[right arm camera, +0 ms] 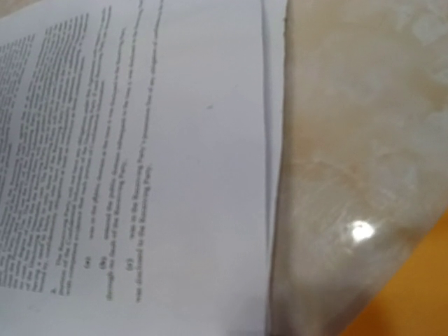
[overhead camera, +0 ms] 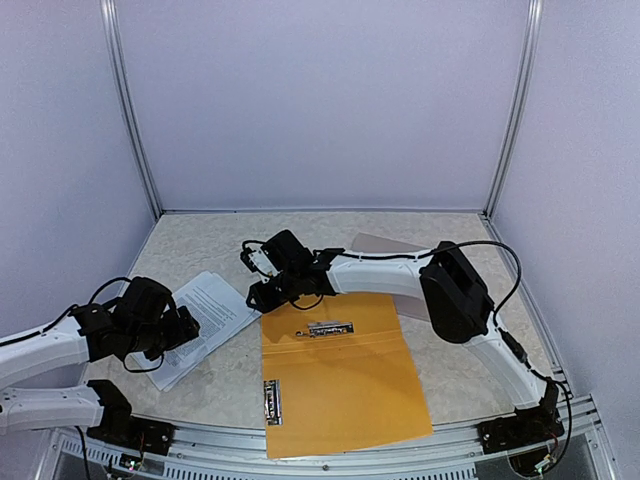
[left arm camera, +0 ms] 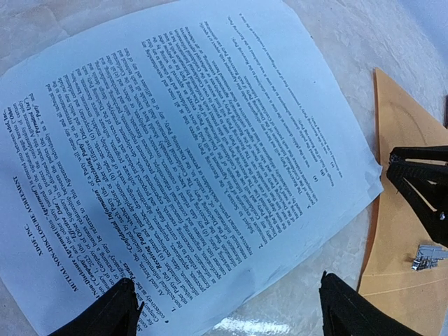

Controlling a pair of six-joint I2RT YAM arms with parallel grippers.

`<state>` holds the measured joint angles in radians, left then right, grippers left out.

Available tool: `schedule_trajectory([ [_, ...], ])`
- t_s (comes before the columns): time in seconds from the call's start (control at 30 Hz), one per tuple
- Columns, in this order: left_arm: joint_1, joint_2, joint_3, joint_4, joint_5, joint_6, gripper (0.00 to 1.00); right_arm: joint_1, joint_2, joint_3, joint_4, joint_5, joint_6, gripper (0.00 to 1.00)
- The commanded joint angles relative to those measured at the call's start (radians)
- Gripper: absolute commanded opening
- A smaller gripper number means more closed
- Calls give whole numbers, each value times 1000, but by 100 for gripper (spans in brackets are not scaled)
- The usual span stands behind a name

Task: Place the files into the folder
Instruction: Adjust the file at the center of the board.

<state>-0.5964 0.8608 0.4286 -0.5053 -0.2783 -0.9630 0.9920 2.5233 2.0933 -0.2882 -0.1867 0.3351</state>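
The files (overhead camera: 207, 318), white printed sheets, lie on the table left of the open orange folder (overhead camera: 345, 380). My left gripper (overhead camera: 190, 325) hovers over their near part, open and empty. In the left wrist view its jaws (left arm camera: 231, 315) straddle the lower edge of the files (left arm camera: 182, 154). My right gripper (overhead camera: 262, 285) reaches across to the sheets' right corner. Its black fingers (left arm camera: 420, 178) show at that corner beside the folder (left arm camera: 402, 231). The right wrist view shows the files (right arm camera: 140, 161) very close and the folder's corner (right arm camera: 420, 301), with no fingers in view.
The folder carries two metal fasteners, one near its top (overhead camera: 330, 328) and one at its left edge (overhead camera: 272, 402). A taupe cover (overhead camera: 385, 245) lies behind the right arm. Enclosure walls and metal posts stand at the back and sides.
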Motion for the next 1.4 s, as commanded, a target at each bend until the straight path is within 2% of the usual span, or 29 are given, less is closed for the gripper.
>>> schedule_trajectory([
  [0.0, -3, -20, -16, -21, -19, -6, 86, 16, 43, 11, -22, -1, 12, 26],
  [0.37, -3, -23, -16, -22, -19, -7, 86, 19, 75, 28, -26, 17, 19, 23],
  [0.67, -3, -22, -16, -22, -19, -5, 86, 19, 53, 9, -7, 34, 33, 0],
  [1.07, -3, -19, -16, -18, -21, -1, 86, 17, -88, -96, 70, 143, 11, 0],
  [1.27, -3, -7, -13, -37, -17, -27, 86, 16, -107, -101, 65, 107, -16, 0],
  [1.3, -3, -7, -12, -51, -13, -45, 86, 16, -107, -105, 67, 100, -17, 3],
  [1.37, -3, -14, -8, -80, 4, -91, 86, 16, -104, -111, 76, 65, -19, 17],
])
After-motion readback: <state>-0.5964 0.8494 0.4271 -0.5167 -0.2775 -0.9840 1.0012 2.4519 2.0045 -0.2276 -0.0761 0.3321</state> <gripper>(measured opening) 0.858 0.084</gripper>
